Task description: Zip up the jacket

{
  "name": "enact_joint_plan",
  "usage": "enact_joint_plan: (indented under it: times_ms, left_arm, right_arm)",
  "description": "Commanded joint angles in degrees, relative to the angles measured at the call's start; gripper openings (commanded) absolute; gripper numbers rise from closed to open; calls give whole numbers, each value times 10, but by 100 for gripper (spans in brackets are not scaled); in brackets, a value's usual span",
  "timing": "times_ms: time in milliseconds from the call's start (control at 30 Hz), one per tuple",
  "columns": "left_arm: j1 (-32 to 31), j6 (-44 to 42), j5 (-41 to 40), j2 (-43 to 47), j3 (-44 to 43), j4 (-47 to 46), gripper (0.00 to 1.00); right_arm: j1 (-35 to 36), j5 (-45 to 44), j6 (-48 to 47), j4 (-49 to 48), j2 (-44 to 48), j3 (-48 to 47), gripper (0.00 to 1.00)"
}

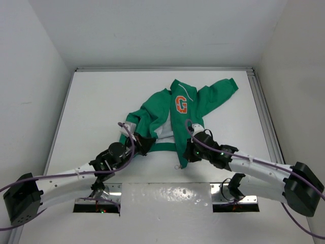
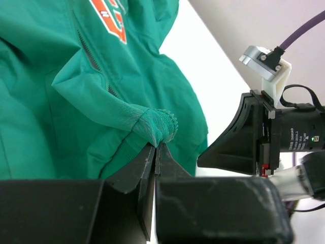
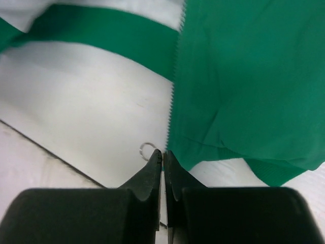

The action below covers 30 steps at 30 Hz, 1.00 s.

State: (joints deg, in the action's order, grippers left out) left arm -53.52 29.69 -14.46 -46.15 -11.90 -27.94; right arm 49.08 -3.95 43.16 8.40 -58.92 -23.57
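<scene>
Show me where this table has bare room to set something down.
Bare table lies left of the jacket up to the left wall, along the far edge behind it, and right of its sleeve toward the rail. Crowded: near centre, where the left hand and right hand meet the hem.

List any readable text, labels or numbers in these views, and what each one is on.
"G": an orange letter with a white outline, on the chest of the green jacket. The left wrist view shows only part of it.
White print on the black housing of the other arm, in the left wrist view: too small to read.
Right wrist view: no text.
</scene>
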Motion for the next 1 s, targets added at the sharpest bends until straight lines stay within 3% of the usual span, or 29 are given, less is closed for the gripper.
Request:
enact_joint_plan:
  times_ms: [0,133,467,967]
  left_arm:
    - [2,-31,-6,-7,-3,-18,0]
    - [2,-36,4,-21,-12,-18,0]
    - [2,-32,2,-1,-2,-19,0]
    - [2,-30,7,15,-3,-6,0]
  right_arm:
    - [21,-38,-20,7,-28,-16,4]
    - [52,-60,-32,29,-71,-38,19]
    - [82,-112,-34,66,-123,-71,36]
    - [88,-132,-27,77,-185,-74,43]
